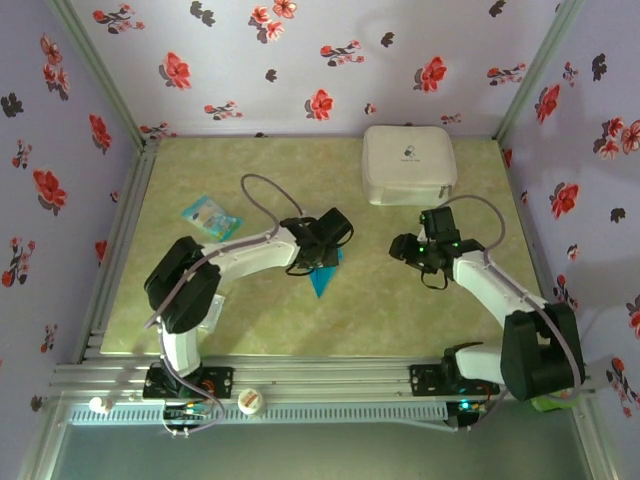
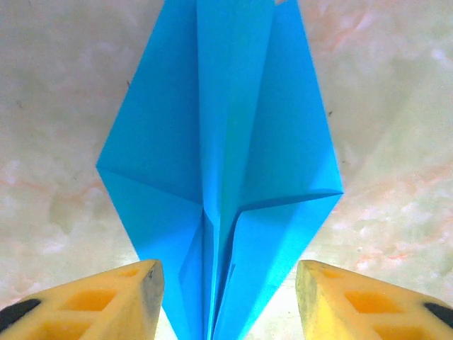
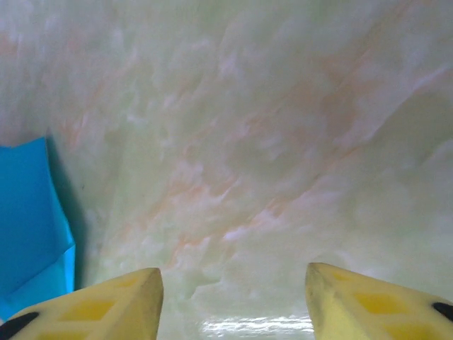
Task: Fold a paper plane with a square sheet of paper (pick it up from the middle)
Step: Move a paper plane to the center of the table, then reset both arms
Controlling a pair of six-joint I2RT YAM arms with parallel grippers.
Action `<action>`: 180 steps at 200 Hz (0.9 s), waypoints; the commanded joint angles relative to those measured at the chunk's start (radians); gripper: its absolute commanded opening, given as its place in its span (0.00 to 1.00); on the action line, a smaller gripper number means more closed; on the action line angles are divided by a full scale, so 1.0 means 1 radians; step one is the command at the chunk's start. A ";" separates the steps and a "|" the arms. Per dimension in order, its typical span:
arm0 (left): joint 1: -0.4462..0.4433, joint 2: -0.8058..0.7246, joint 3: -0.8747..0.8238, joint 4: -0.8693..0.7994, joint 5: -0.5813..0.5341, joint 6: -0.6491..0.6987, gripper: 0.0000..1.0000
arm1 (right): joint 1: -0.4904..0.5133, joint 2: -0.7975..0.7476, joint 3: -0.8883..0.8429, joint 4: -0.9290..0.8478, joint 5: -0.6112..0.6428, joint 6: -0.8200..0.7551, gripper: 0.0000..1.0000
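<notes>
- The bench (image 1: 250,330) carries the paper plane (image 1: 323,277) at its middle, long axis running near to far, visible tip pointing near
- The left arm (image 1: 235,258), the closer one, reaches in from the left, wrist bent down over the plane
- The left end effector (image 2: 226,283) is spread, straddling the centre crease, pinching nothing
- The right end effector (image 3: 232,283) is spread too, with the plane on its left

1. White-and-black left arm (image 1: 240,255) stretches forward and inward, wrist pitched down.
2. Yellow-fingered left gripper (image 2: 230,283): jaws parted.
3. White-and-black right arm (image 1: 490,285) is bent at the elbow, wrist aimed leftward.
4. Yellow-fingered right gripper (image 3: 233,283): jaws parted.
</notes>
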 commanded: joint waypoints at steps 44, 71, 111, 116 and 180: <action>0.105 -0.311 -0.227 0.175 -0.138 0.180 0.58 | -0.012 -0.147 -0.053 0.147 0.597 -0.164 0.76; 0.226 -0.419 -0.337 0.218 -0.148 0.272 0.66 | -0.012 -0.128 -0.187 0.459 0.706 -0.305 0.87; 0.444 -0.560 -0.485 0.303 -0.220 0.416 0.99 | -0.028 0.035 -0.152 0.663 0.705 -0.497 0.89; 0.475 -0.578 -0.503 0.319 -0.219 0.423 1.00 | -0.034 0.067 -0.152 0.698 0.688 -0.507 0.89; 0.711 -0.685 -0.756 0.667 -0.227 0.780 1.00 | -0.188 0.286 -0.165 0.938 0.285 -0.520 0.90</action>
